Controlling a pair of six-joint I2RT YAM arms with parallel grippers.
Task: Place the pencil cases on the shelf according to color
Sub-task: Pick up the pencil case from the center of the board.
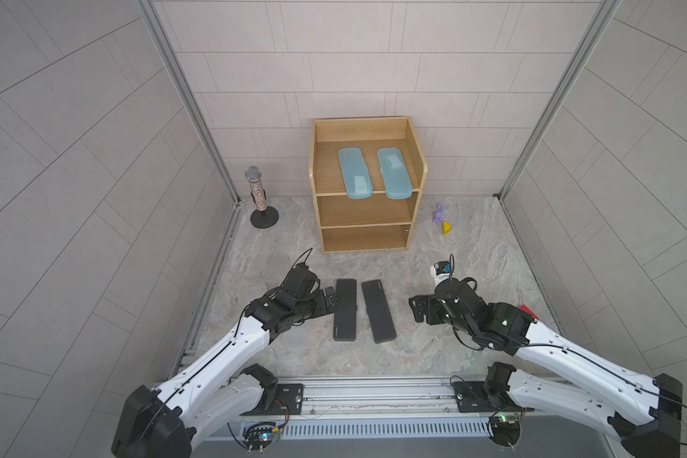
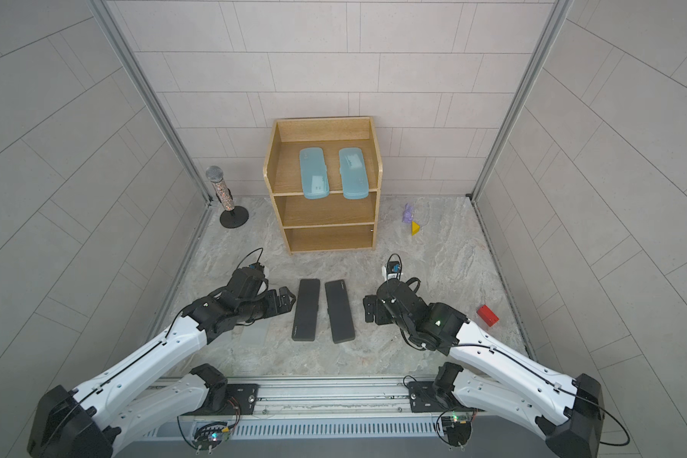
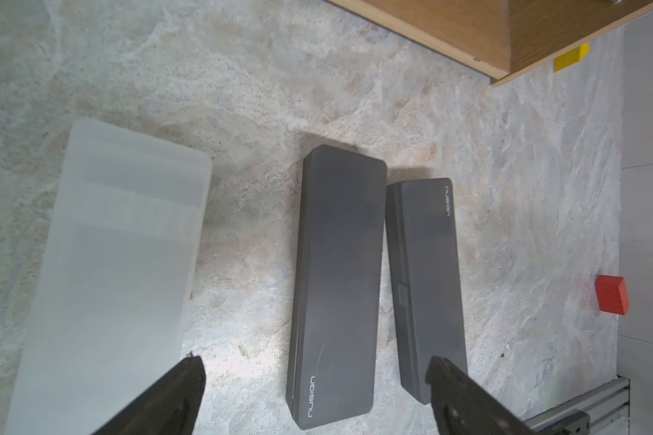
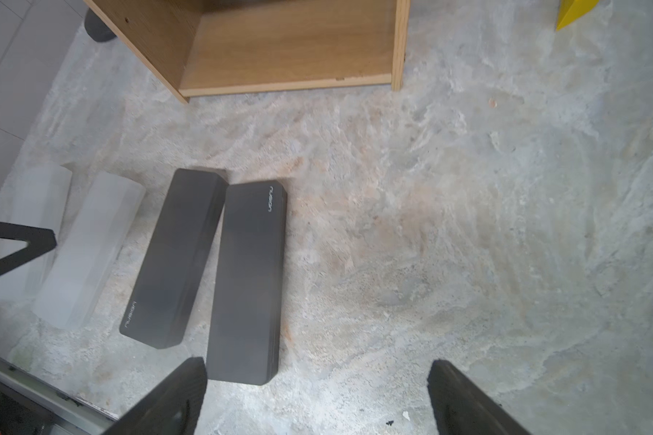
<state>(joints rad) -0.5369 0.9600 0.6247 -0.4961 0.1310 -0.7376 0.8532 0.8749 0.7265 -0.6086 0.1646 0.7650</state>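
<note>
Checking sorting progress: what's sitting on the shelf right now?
Two light-blue pencil cases lie side by side on the top tier of the shelf. The lower tiers look bare, though their backs are hidden.

The light is bright and even, with soft little shadows by the black cases [image 3: 336,282]. In both top views the wall lines [image 1: 56,158] run straight, even near the edges. The whitish case [image 3: 110,263] looks blurry.
</note>
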